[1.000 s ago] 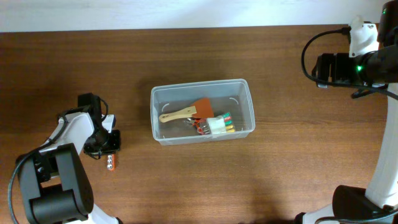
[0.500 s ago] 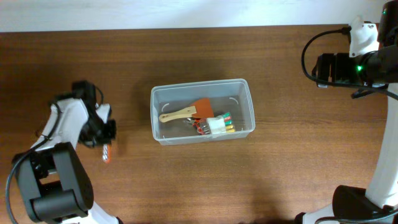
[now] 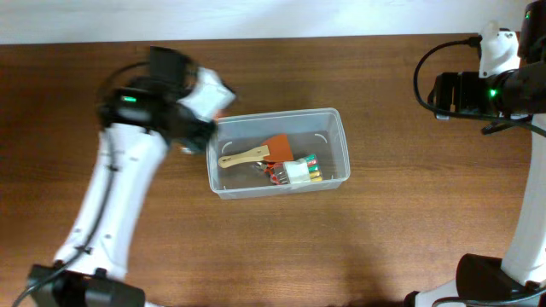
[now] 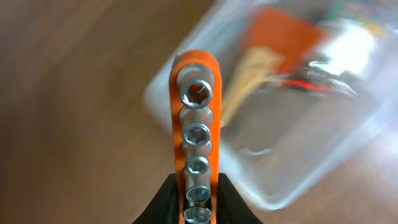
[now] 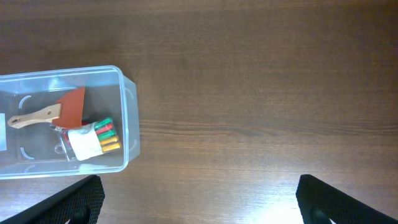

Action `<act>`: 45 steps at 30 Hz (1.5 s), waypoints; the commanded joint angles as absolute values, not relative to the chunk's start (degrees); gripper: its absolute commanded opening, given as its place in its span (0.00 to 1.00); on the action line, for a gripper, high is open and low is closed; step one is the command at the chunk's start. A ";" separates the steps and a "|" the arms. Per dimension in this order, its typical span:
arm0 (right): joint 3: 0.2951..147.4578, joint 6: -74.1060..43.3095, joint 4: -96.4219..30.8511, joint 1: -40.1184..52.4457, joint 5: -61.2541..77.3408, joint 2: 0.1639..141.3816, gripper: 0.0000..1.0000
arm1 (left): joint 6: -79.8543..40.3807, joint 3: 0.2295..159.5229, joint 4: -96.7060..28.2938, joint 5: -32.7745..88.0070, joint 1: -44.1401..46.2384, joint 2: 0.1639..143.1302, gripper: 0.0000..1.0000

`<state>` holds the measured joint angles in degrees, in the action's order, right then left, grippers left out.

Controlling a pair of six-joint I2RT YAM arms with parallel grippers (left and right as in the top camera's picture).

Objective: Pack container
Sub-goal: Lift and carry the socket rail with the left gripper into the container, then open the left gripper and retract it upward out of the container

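**Ana:** Where is the container, and which way does it run?

**Ben:** The container (image 3: pixel 278 152) stands mid-worktop (image 3: pixel 384 230). From overhead its long axis runs 9 o'clock to 3 o'clock, with the 3 o'clock end tipped slightly toward 2. The open top faces straight up.

**Ana:** How does it look?

**Ben:** It is plastic, rectangular, with rounded corners and a raised rim, and its walls look cloudy grey. Inside lies a wooden-handled scraper (image 3: pixel 256 154) with an orange-brown blade, its handle pointing toward 9 o'clock. A pack of coloured markers (image 3: pixel 304 169) lies at the scraper's 4 o'clock. Something small and red (image 3: pixel 273 174) lies against the pack, but I cannot tell what it is.

**Ana:** And the left jaws?

**Ben:** They are clamped on the lower end of an orange socket rail (image 4: pixel 197 132). In the left wrist view the rail points to 12 o'clock, with silver sockets in a row and the largest at the free end. The container is a blur at 2 o'clock beyond it. Overhead, the left arm (image 3: pixel 128 170) is smeared, with its wrist by the container's 10 o'clock corner.

**Ana:** The right jaws?

**Ben:** They are spread wide and hold nothing. The right arm (image 3: pixel 478 89) sits well apart, at the worktop's 2 o'clock edge.
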<state>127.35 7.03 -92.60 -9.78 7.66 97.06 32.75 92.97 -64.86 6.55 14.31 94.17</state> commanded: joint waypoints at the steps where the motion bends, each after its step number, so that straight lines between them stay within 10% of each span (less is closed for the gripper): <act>1: 127.00 6.55 -92.36 -10.15 8.60 97.14 0.99 | 48.66 93.10 -64.49 8.60 20.86 94.96 0.02; 22: 127.00 6.55 -92.40 -10.15 8.60 97.14 0.99 | 49.39 92.84 -60.42 7.53 22.44 117.99 0.04; 28: 127.00 6.55 -92.38 -10.15 8.60 97.14 0.99 | 49.36 92.84 -60.71 7.51 22.50 118.17 0.53; 45: 127.00 7.77 -90.21 -5.96 3.20 97.12 0.98 | 32.91 107.83 -67.72 -2.59 18.35 107.15 0.99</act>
